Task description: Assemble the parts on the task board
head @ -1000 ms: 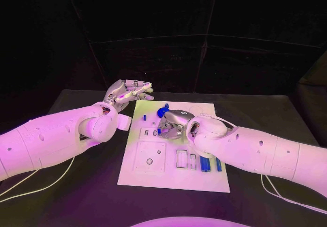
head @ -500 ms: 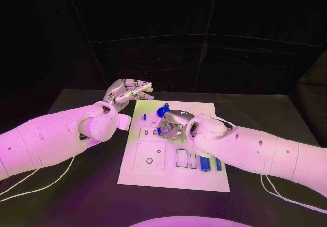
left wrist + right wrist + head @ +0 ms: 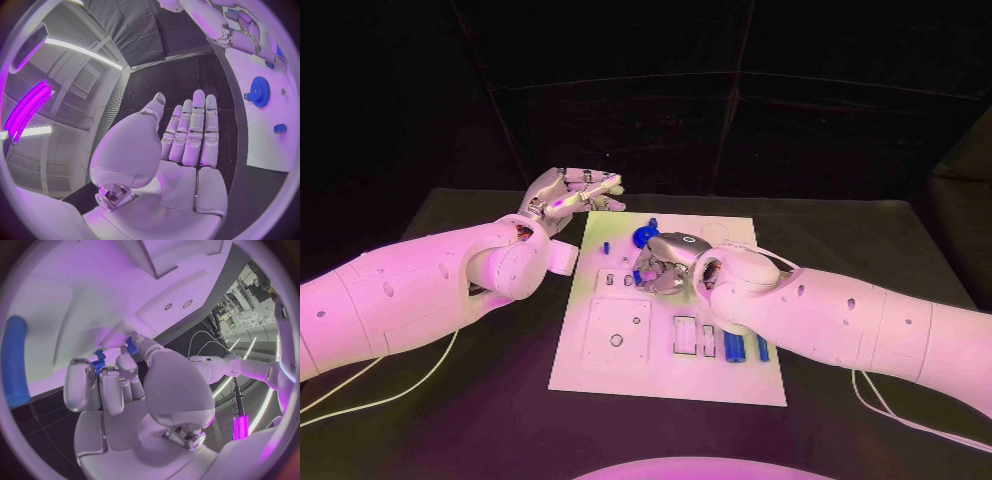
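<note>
Violet light is thrown over the whole scene from above. The white arms [image 3: 416, 290] and the task board [image 3: 625, 375] are lit brightly, while the black table [image 3: 877, 250] and the backdrop toward 12 o'clock are left dark. In the left wrist view, glowing light strips [image 3: 28, 110] are seen near 9 o'clock, and straight edges are bent toward the rim.

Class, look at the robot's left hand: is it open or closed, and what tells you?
Open. The left hand holds nothing; the left wrist view shows its fingers straight, beside the task board.
</note>
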Controlling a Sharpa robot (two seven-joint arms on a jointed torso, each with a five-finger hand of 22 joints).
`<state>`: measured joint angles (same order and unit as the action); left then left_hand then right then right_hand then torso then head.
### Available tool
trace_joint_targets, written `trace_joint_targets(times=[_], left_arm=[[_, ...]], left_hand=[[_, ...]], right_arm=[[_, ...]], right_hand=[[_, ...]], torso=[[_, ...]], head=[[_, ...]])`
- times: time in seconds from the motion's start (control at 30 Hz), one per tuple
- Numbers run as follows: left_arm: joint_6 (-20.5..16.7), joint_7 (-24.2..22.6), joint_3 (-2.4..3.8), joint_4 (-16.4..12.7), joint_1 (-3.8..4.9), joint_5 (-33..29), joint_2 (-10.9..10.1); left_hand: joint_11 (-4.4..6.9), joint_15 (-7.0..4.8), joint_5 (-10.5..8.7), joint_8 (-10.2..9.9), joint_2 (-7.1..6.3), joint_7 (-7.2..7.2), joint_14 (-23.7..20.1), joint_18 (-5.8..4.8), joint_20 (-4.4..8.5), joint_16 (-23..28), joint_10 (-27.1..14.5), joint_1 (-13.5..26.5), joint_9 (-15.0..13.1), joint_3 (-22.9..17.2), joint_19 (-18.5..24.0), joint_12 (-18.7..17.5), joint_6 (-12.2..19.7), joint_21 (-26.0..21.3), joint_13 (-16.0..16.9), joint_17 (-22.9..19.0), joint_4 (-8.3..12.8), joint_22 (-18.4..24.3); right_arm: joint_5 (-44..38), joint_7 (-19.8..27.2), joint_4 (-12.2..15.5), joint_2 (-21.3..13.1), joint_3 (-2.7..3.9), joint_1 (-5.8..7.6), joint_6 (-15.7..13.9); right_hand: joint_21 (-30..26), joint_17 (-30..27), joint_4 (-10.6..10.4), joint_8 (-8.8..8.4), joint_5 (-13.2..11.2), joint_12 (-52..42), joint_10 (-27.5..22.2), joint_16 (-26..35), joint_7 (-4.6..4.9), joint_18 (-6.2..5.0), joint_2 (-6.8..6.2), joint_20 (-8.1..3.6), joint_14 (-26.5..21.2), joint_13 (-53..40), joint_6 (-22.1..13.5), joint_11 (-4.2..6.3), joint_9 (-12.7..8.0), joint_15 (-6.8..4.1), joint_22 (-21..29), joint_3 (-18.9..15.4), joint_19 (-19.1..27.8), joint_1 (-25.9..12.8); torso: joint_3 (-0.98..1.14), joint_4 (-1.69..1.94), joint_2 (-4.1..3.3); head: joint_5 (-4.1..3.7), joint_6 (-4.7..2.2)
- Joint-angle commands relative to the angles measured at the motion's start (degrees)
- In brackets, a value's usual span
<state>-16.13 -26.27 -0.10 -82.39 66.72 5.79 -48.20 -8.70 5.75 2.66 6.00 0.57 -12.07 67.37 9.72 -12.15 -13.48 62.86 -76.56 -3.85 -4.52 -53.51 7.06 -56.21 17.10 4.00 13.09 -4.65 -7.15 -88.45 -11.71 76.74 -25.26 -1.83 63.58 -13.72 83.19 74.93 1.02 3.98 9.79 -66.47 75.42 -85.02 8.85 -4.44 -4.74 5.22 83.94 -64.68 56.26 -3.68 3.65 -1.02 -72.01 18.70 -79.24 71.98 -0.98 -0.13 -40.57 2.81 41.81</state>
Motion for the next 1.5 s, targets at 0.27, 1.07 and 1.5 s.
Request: trace_joint_targets(times=[0.27, 1.07, 1.5], left_arm=[[0.7, 0.5, 0.05, 0.0, 0.1, -0.1, 0.1], [-0.5, 6.6, 0.05, 1.1, 0.09, 11.4, 0.0], [12.7, 37.6, 0.07, 0.0, 3.08, 35.5, -0.4]], left_hand=[[0.12, -0.18, 0.12, -0.2, 0.35, 0.03, 0.2, 0.8, -0.08, 0.3, 0.4, -0.2, 0.0, 0.1, -0.4, -0.4, -0.5, -0.2, -0.1, 0.1, 0.4, 0.1], [5.62, -7.03, 0.21, 0.1, -0.24, 4.45, 20.1, 0.81, 7.19, -34.6, 14.4, 4.0, -0.5, 4.0, -19.2, 3.1, -5.4, 12.2, 2.9, 29.9, -1.1, -5.6], [7.91, -8.92, 0.22, 10.3, 2.41, 6.73, 22.1, -4.57, 9.63, -75.2, 11.1, 7.1, -6.9, 9.7, -28.0, 36.8, -3.1, 53.7, 33.9, 74.8, -6.1, -51.7]], right_arm=[[-0.4, -0.9, 0.1, 0.0, -0.12, -0.07, -0.5], [15.6, 10.0, 11.8, -11.7, 0.09, 3.6, -11.5], [49.1, 19.1, 10.3, -19.9, 0.15, 10.59, -7.1]], right_hand=[[-0.4, 0.3, -0.4, -0.34, -0.3, 0.6, -0.7, 0.4, 0.17, 0.53, -0.69, 0.53, 3.2, 0.5, -1.5, -0.15, 0.1, 0.52, 0.3, -1.7, 0.0, -1.3], [-3.6, -2.5, -18.2, 0.75, -6.6, 3.4, -5.8, 2.0, 1.66, -0.86, -8.8, 1.74, 2.4, 5.6, -7.5, -1.76, 0.4, 1.86, 7.1, -31.8, 4.1, 0.8], [-28.6, -45.3, -12.5, 3.43, -7.0, 33.1, -12.9, 35.7, -0.61, -6.16, 5.54, 0.17, -10.1, 32.7, 0.3, 0.28, 0.7, 0.19, 41.5, -27.3, 21.3, 10.6]], torso=[[0.0, 0.0, -0.01], [0.04, -0.26, 0.46], [0.61, -0.56, 2.15]], head=[[-0.11, 0.01], [-0.28, -0.96], [0.31, 0.65]])
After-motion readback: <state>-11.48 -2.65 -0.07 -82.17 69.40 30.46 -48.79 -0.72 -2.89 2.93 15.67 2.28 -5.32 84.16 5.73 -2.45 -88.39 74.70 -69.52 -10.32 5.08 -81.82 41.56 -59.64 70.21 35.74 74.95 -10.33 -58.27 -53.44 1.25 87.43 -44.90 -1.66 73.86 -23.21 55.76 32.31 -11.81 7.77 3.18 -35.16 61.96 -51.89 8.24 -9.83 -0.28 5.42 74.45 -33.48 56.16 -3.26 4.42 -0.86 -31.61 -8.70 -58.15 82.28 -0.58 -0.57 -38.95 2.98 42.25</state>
